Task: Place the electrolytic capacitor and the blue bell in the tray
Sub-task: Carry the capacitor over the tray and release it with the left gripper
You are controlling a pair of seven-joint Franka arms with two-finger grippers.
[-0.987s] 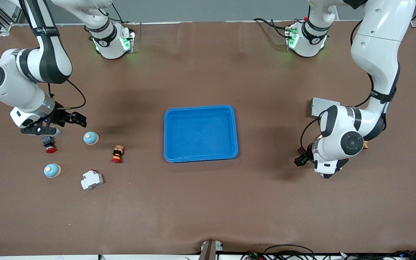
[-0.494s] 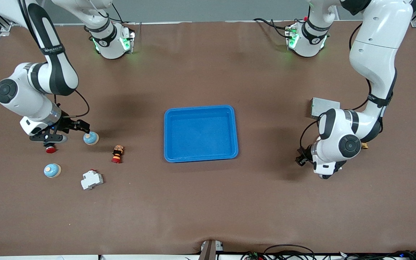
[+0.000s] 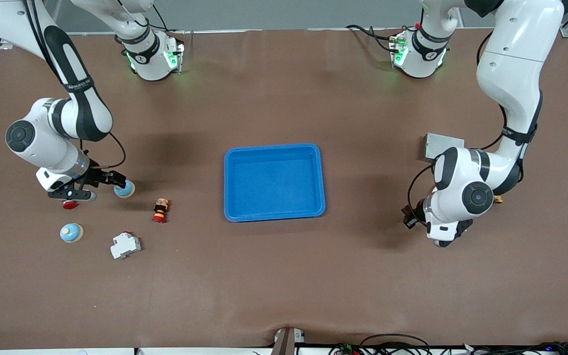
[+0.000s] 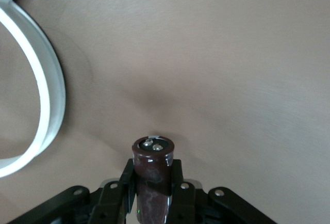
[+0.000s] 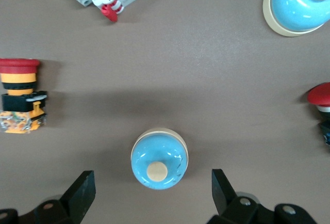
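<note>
Your tray (image 3: pixel 274 182) sits in the middle of the table, with nothing in it.
Your right gripper (image 5: pixel 154 195) hangs over a blue bell (image 5: pixel 159 159) at the right arm's end, fingers (image 5: pixel 80 193) spread wide on both sides and not touching it. Your left gripper (image 4: pixel 153 185), near the grey box (image 3: pixel 437 144), is closed on the capacitor (image 4: pixel 153 170), clamping its dark body upright between the fingers.

Tray (image 3: pixel 273 148) approach open; blue bell (image 3: pixel 125 189) stands clear.
</note>
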